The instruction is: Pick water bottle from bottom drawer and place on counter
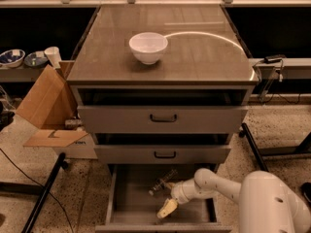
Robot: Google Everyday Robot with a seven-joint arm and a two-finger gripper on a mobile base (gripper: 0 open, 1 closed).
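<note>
- At the far left, two patterned dishes [12, 57] are seen on a low shelf; a white cup [52, 56] is stood just beside them.
- Below the cup, an open cardboard box [46, 101] is leaned at the cabinet's left side; one flap is laid flat over the speckled floor [87, 198].
- The table [194, 57], a glossy grey-brown top, is seen in the middle; a white bowl [148, 46] is set upright on it, left of centre; a bright curved reflection is carried across the sheen to the right of the bowl.
- Under the table, two upper drawers [163, 118] with black handles are seen, both pulled slightly out.
- The bottom drawer [129, 198] is pulled well out; its plain grey inside is exposed.
- The bottle [163, 181] is laid on its side in the bottom drawer, toward the back and near the middle, slanted across the drawer's floor.
- The pincer [167, 208] is held inside the bottom drawer, in front of the bottle and near it, pointed down and to the left; no contact with the bottle is seen; the pincer is wide apart.
- The white arm [209, 184] is reached into the drawer from the right; the robot's rounded white body [274, 205] is seen in the lower right corner.
- At the right, a small dark device [272, 58] with cables is laid on a side shelf.
</note>
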